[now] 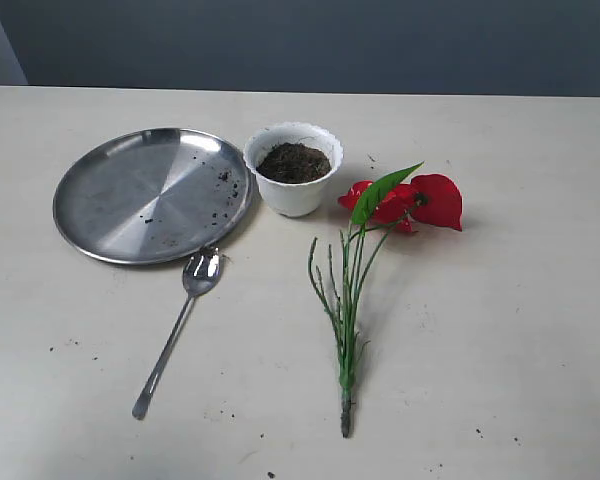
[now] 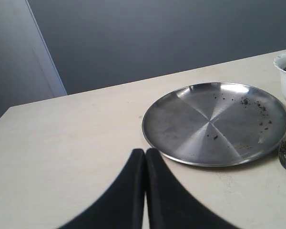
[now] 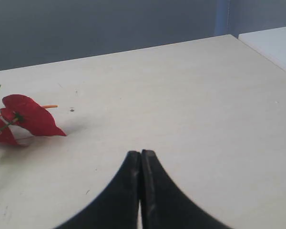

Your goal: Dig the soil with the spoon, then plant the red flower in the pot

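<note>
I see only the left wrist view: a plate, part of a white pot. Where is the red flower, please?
Observer: The red flower lies flat on the table, right of the pot, blooms near it.
Operator: And the spoon?
Observer: The spoon lies below the plate, its bowl near the rim, handle pointing away.
Operator: Is the other gripper busy?
Observer: No. The right gripper is shut and holds nothing.
</note>
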You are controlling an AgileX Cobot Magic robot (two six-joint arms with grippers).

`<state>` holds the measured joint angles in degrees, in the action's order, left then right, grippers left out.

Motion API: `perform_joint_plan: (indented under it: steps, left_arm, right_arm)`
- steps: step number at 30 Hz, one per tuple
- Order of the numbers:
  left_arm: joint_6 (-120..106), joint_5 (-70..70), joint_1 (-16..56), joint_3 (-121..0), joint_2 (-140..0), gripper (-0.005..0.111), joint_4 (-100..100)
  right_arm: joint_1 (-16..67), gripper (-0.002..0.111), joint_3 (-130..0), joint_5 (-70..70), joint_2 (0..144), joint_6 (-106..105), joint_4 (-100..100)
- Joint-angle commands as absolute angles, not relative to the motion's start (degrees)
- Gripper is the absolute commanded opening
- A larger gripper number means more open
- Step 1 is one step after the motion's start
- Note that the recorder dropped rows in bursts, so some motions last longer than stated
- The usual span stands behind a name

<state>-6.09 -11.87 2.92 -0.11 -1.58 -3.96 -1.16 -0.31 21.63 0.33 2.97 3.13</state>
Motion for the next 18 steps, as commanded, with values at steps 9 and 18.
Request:
perform_joint_plan:
  steps: [9, 18]
  left_arm:
    - [-5.81, -11.63, 3.01, 0.00, -1.34, 0.000, -4.03]
    - [-5.81, -11.49, 3.01, 0.00, -1.34, 0.000, -4.03]
  right_arm:
    - [-1.57, -0.001, 0.00, 20.97, 0.00, 2.58, 3.13]
    - [-1.57, -0.001, 0.00, 16.36, 0.00, 1.76, -1.79]
